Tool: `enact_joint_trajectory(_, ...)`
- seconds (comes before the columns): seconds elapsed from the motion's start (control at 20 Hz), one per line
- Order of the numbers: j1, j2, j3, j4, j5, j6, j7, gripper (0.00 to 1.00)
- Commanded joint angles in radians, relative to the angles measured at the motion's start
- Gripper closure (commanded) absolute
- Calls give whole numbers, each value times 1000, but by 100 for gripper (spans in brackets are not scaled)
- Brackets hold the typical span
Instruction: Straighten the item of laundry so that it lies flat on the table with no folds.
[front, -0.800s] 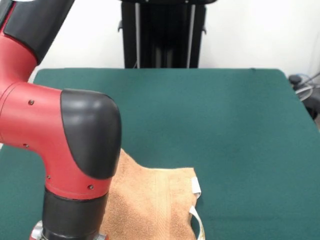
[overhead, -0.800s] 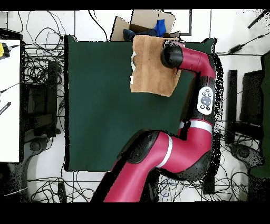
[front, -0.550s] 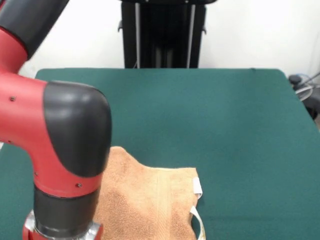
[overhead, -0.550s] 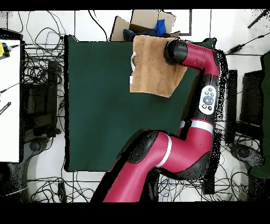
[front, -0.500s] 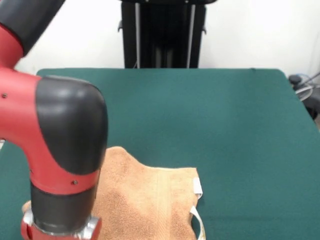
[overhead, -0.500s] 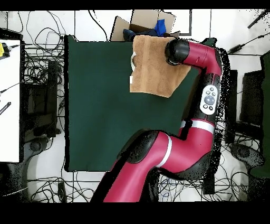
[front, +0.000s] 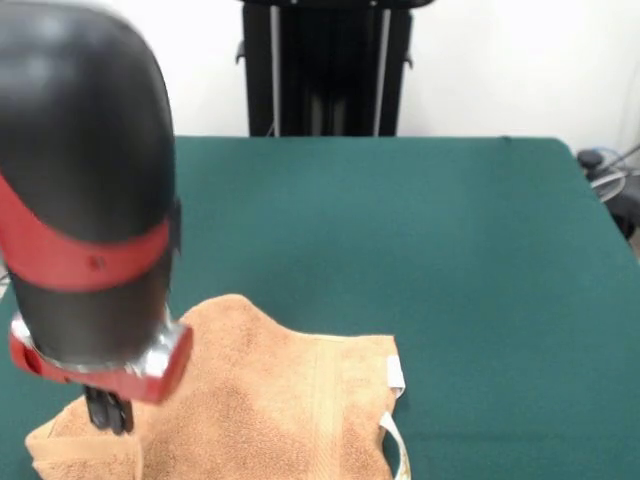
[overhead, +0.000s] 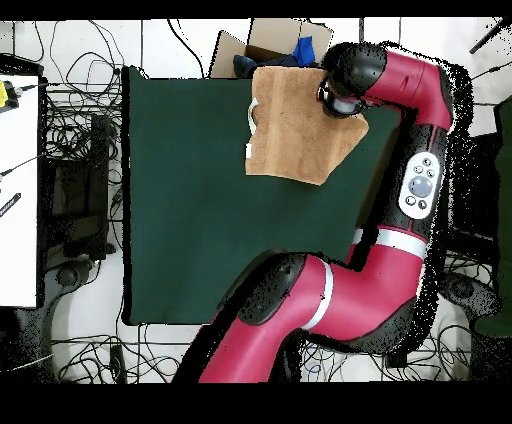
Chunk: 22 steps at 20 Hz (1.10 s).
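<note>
**Claw raised over the towel's left corner, grip unclear**

At the lower left of the front view I see the claw (front: 108, 410): dark tips poke out under the wrist and hang over the towel (front: 270, 400) near its left corner. They read as close together, but I cannot tell whether they are closed on cloth or only hovering above it, so I leave that open.

The towel sits at the bottom edge of that view on the table (front: 450, 250), and part of it runs out of frame. In the overhead view it lies at the upper middle, at the table's top edge. Its top edge humps up left of centre, so it is not flat. White tags (front: 393, 375) show on its right edge.

I judge it soft, light and limp, with enough nap to drag on the felt. A corner or border band looks like the best hold, pulling outward.
</note>
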Motion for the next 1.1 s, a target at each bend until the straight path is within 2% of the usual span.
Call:
enact_joint_trajectory(0.05,16,-151,3,125,37,102,-98,100)
enact_joint_trajectory(0.25,30,-178,9,109,38,151,-95,100)
enact_joint_trajectory(0.5,34,-174,9,107,38,146,-35,100)
enact_joint_trajectory(0.85,74,-123,-11,38,-14,185,73,100)
enact_joint_trajectory(1.1,88,-84,-47,26,-64,143,73,100)
